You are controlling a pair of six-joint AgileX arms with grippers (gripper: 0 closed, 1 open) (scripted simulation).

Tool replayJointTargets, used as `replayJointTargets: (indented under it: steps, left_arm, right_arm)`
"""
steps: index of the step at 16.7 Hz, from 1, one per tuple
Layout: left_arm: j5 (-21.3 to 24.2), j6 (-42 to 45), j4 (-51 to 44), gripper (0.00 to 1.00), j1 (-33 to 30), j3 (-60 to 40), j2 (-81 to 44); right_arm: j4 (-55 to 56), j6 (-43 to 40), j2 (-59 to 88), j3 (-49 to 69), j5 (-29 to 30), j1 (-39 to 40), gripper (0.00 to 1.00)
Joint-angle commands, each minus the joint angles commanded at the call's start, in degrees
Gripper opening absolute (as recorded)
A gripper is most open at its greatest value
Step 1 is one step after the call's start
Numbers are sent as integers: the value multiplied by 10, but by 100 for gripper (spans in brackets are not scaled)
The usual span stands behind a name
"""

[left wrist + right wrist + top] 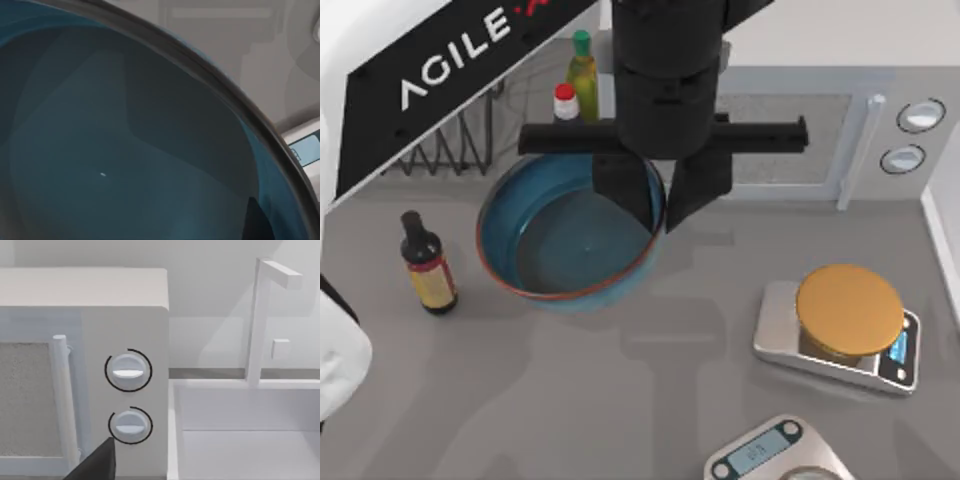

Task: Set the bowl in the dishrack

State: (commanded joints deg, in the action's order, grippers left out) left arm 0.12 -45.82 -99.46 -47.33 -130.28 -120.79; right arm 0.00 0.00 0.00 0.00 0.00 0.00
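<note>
Top view: dark bottle (428,266) left of bowl (570,235)

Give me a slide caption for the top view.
Left claw straddling the rim of the wide blue-glazed bowl near the black wire dishrack.

The bowl (572,238) is flanked at frame left by a dark bottle (428,265), with two bottles (576,88) just above its rim — and the dishrack (450,145) at upper left. Bare table (620,400) is left open below, between bowl and scale (840,330).
</note>
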Motion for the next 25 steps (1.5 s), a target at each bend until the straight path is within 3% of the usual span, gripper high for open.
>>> replayJointTargets:
  steps: [3, 6, 18, 21, 25]
  left_arm:
    - [5, 17, 19, 0, 18, 13, 18]
    - [21, 72, 91, 0, 81, 64, 78]
    - [93, 403, 678, 0, 465, 512, 483]
    - [106, 447, 784, 0, 527, 599, 585]
    - [116, 465, 855, 0, 569, 654, 679]
  right_arm:
    - [0, 0, 0, 0, 0, 0, 100]
    - [0, 0, 0, 0, 0, 0, 100]
    - [0, 0, 0, 0, 0, 0, 100]
    - [0, 0, 0, 0, 0, 0, 100]
    - [0, 0, 0, 0, 0, 0, 100]
